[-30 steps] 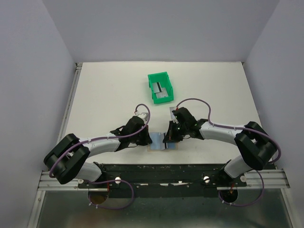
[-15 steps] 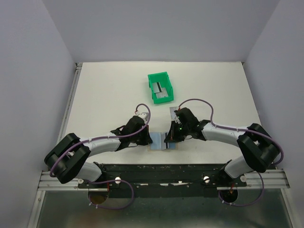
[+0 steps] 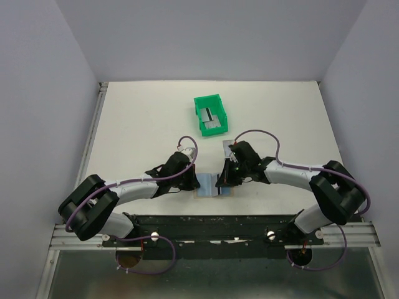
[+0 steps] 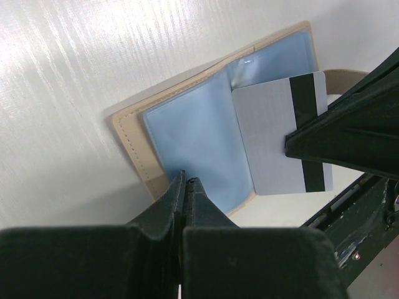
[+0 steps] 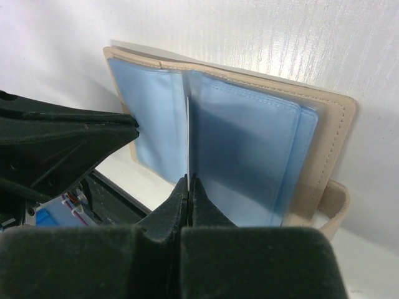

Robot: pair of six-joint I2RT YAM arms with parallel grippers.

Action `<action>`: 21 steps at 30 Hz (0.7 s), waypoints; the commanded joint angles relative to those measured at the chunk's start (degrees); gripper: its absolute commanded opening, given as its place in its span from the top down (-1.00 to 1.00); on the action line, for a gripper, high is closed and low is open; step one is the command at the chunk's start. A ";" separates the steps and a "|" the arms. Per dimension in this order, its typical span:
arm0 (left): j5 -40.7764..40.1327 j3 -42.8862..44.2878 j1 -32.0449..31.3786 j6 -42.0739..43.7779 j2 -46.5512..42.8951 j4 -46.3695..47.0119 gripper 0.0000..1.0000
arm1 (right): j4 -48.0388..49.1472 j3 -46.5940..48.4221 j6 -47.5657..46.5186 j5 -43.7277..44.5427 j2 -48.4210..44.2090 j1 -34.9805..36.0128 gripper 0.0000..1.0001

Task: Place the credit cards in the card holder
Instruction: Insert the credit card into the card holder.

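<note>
The card holder [image 4: 193, 134] lies open on the table, tan outside and pale blue inside, between both grippers [image 3: 206, 185]. My right gripper [image 5: 189, 180] is shut on a silver credit card [image 4: 268, 137] with a dark stripe. That card stands on edge over the holder's fold and shows as a thin white line [image 5: 187, 134] in the right wrist view. My left gripper [image 4: 185, 180] is shut on the left edge of the holder.
A green plastic bin [image 3: 200, 104] stands on the table behind the holder, with grey cards [image 3: 212, 122] inside it. The black mounting rail [image 3: 199, 221] runs along the near edge just below the holder. The holder's tan strap [image 5: 333, 199] sticks out on its right side.
My right wrist has shifted very slightly with the card in it. The left arm and the card holder have not moved.
</note>
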 commanded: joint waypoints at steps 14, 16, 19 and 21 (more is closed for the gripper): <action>0.12 0.05 0.07 0.57 2.23 -3.81 1.00 | 3.85 -0.88 -1.98 -3.21 2.47 -0.34 0.99; 0.12 0.14 0.07 0.48 2.23 -3.89 1.00 | 4.37 -1.05 -2.33 -3.38 2.47 -0.26 0.99; 0.21 0.14 0.07 0.48 2.32 -4.07 1.00 | 4.90 -1.32 -2.51 -4.26 2.82 -0.43 0.99; 0.30 0.23 0.07 0.57 2.32 -4.16 1.00 | 7.71 -1.58 -2.77 -4.79 3.17 -0.43 1.00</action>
